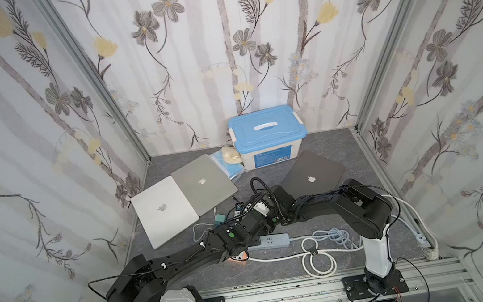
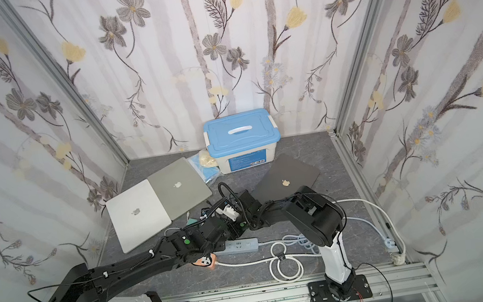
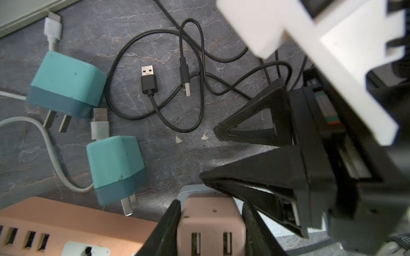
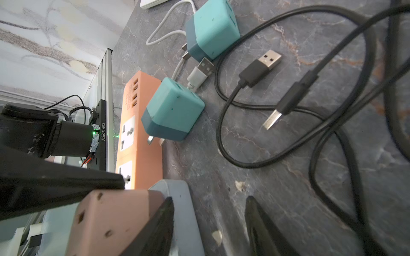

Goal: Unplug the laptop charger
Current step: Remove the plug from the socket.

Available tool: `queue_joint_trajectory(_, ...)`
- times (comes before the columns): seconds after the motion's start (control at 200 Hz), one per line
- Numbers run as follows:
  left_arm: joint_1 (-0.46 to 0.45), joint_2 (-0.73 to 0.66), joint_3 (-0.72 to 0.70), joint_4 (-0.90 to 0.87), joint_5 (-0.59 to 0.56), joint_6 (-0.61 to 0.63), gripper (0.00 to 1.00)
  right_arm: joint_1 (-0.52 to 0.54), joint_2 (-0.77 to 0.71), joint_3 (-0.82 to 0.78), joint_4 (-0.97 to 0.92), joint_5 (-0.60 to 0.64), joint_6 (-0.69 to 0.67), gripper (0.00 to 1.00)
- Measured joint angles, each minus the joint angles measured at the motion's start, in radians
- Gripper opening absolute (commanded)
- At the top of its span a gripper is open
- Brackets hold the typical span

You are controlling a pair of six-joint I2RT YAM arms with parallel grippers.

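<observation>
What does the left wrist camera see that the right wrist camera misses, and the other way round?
Only left wrist: two USB ports on the pink charger, gripped by the left jaws. Only right wrist: the flowered wall. Both: two teal chargers, the orange power strip, the black USB cable.

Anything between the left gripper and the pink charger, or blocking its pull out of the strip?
No. The left gripper clamps the charger, which is plugged into the strip. The right gripper, open, sits close beside it. Nothing visible blocks the pull.
</observation>
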Motion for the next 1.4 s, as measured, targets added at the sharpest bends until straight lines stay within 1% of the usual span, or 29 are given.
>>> queue_joint_trajectory(0.22,0.017,0.008,-0.007,0.032,-0.027,-0.006,0.0,-0.013,-0.083,-0.042,-0.062,0.081,0.012,0.64)
queue_joint_trajectory(0.525,0.047,0.009,-0.008,0.039,-0.033,-0.003,0.0,-0.011,-0.17,-0.106,-0.15,0.118,0.024,0.63)
queue_joint_trajectory(0.669,0.049,0.006,-0.008,0.039,-0.033,0.003,0.0,-0.008,-0.15,-0.092,-0.148,0.12,0.025,0.64)
queue_joint_trajectory(0.924,0.05,-0.032,-0.007,0.002,-0.033,0.021,0.0,0.012,-0.079,-0.047,-0.079,0.091,0.032,0.63)
queue_joint_trajectory(1.174,0.051,-0.034,-0.003,-0.014,-0.035,0.026,0.0,0.016,-0.054,-0.04,-0.04,0.074,0.032,0.62)
queue_joint_trajectory(1.294,0.052,-0.011,0.016,-0.053,-0.053,0.031,0.0,0.044,-0.043,-0.028,-0.018,0.119,0.031,0.62)
queue_joint_trajectory(1.399,0.051,0.003,0.032,-0.078,-0.067,0.046,0.0,0.051,-0.036,-0.022,-0.014,0.129,0.031,0.62)
